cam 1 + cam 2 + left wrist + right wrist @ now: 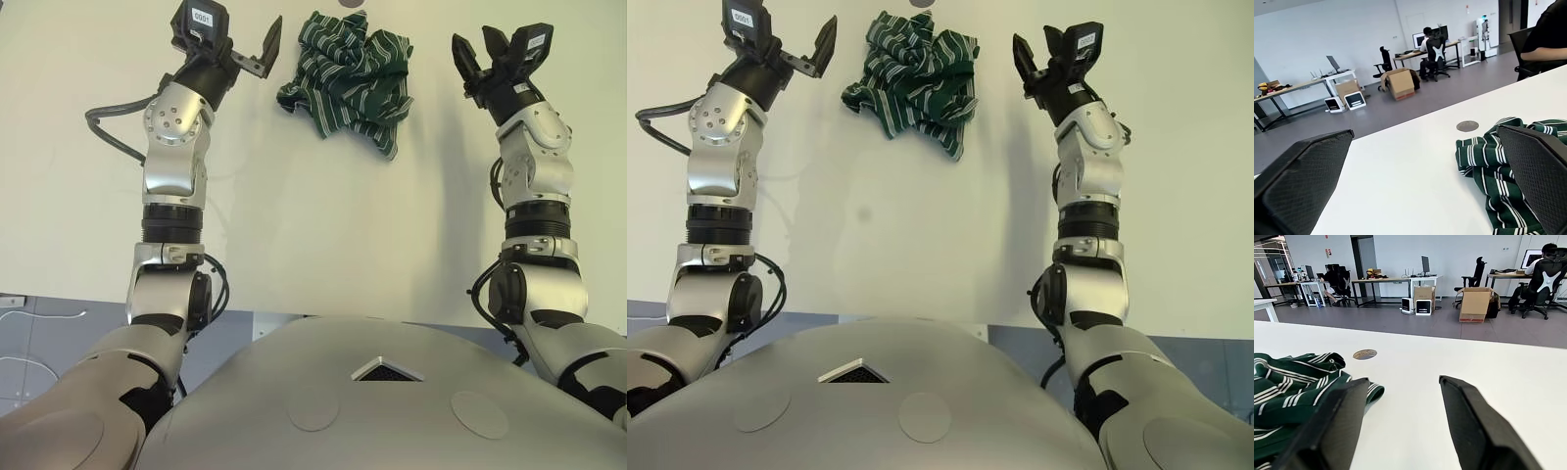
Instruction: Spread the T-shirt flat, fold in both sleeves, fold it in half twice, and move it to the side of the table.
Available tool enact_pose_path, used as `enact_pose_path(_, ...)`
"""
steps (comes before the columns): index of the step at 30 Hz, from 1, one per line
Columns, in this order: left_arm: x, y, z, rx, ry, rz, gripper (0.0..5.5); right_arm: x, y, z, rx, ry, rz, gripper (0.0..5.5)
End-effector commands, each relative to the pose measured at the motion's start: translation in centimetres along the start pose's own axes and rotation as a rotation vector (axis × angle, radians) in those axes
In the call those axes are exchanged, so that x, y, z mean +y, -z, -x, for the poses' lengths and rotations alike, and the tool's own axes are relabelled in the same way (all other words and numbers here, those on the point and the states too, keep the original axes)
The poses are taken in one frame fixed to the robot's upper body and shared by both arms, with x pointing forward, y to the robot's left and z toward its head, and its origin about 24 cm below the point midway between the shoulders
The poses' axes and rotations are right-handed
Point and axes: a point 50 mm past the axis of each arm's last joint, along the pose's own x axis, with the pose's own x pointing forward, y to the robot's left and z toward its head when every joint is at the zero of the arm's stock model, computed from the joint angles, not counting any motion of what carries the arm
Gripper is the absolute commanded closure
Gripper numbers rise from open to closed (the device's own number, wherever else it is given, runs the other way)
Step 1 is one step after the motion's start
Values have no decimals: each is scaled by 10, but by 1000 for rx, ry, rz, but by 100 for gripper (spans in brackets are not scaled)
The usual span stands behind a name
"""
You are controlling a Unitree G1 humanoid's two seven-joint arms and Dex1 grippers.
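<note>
White worktop (294, 215): one green striped T-shirt (348, 78), crumpled in a heap at 12 o'clock. Left gripper (243, 49) at 11 o'clock and right gripper (480, 54) at 1 o'clock flank it, fingers spread, holding nothing. Step, by judgement: spreading flat, not yet begun. Next move: grasp opposite edges of the cloth and draw them apart.

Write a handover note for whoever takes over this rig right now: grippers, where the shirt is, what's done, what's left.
Left gripper: jaws open, empty, to the left of the shirt.
Right gripper: jaws open, empty, to its right.
Shirt: crumpled in a heap on the table, between the two grippers; neither holds it.
Done: nothing yet.
Left: spread it flat, fold in both sleeves, fold in half twice, move it to the table's side.
</note>
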Motion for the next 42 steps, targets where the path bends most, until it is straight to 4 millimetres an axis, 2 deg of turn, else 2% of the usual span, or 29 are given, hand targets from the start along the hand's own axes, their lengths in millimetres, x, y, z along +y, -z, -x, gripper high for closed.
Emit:
enact_pose_path(1, 1, 0, -3, 6, 5, -14, 13, 15, -11, -21, 26, -68, -95, 281)
enact_pose_path(5, -2, 0, -5, 5, 13, -17, 13, 32, -8, -39, 107, -123, -200, 281)
enact_pose_path(8, -2, 1, -4, 9, 12, -17, 13, 41, 2, -40, 174, -148, -209, 281)
enact_pose_path(15, -4, 3, -4, 15, 15, -17, 13, 36, 9, -40, 212, -78, -201, 281)
enact_pose_path(17, -3, 1, -5, 10, 13, -23, 13, 32, 2, -38, 150, -66, -157, 281)
enact_pose_path(19, 0, 0, -5, 5, 3, -19, 13, 20, -10, -32, 44, -16, -68, 281)
enact_pose_path(21, 2, 1, -3, 8, -9, -13, 13, 11, -14, -26, 7, 8, -89, 281)
enact_pose_path(25, 0, 1, -6, 7, -5, -12, 13, 27, 4, -29, 103, -65, -146, 281)
enact_pose_path(28, 0, 1, -6, 7, 2, -14, 13, 30, 15, -29, 170, -59, -174, 281)
enact_pose_path(31, 0, 1, -6, 10, 4, -16, 10, 33, 19, -29, 192, -75, -227, 342)
enact_pose_path(32, 0, 1, -6, 11, 4, -16, 10, 35, 20, -29, 200, -80, -232, 342)
enact_pose_path(36, -2, 2, -6, 12, 8, -15, 10, 40, 26, -30, 234, -92, -243, 426)
enact_pose_path(42, -1, 2, -6, 15, 7, -17, 10, 45, 24, -33, 226, -114, -248, 524)
